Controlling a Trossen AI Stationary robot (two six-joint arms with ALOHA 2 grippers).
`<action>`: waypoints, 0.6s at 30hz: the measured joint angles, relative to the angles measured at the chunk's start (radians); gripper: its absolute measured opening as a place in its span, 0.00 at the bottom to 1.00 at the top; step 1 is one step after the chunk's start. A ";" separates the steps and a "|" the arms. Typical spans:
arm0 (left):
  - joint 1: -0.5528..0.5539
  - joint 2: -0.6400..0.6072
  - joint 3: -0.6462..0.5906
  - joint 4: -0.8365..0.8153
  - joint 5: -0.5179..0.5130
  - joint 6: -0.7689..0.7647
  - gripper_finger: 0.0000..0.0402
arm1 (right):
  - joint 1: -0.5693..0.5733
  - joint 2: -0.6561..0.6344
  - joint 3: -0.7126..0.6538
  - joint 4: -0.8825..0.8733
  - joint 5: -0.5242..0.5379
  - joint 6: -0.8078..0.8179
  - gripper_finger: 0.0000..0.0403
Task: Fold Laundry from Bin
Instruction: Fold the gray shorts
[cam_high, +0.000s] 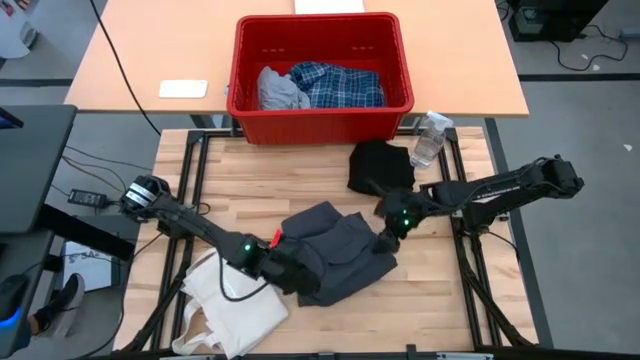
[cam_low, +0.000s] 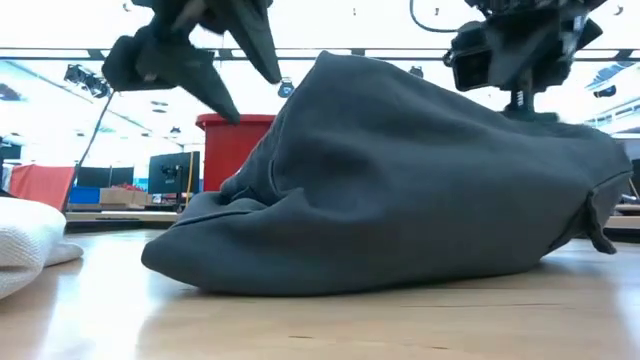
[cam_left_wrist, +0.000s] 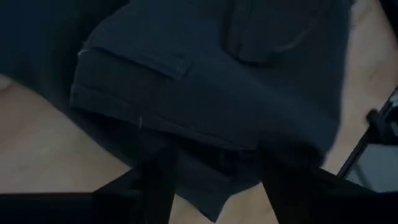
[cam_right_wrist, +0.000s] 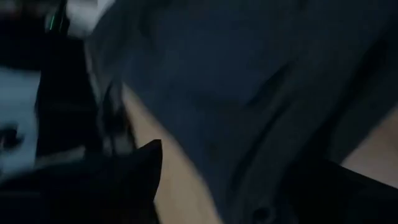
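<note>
So the dark grey cotton garment is lying bunched in a lump mid-surface, toward the near edge, and looks like the piece being folded right now. The left gripper sits at its left edge with fingers spread, nothing pinched. The right gripper is at its right edge, fingers spread too, so it's released. A black folded piece rests near the far right edge. The red slotted plastic crate sits beyond the far edge with the blue-and-white plaid shirt and a light grey piece inside. My guess: next up is regrabbing the edges to flatten the lump.
</note>
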 joint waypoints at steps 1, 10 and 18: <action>0.014 0.000 -0.011 0.014 0.017 -0.023 0.56 | -0.019 -0.007 0.000 -0.006 0.015 0.002 0.78; 0.086 0.001 -0.189 0.318 0.030 -0.238 0.67 | -0.129 -0.012 0.001 0.021 0.232 -0.087 0.78; 0.145 0.002 -0.288 0.409 0.026 -0.293 0.64 | -0.185 0.202 -0.011 0.174 0.118 -0.191 0.73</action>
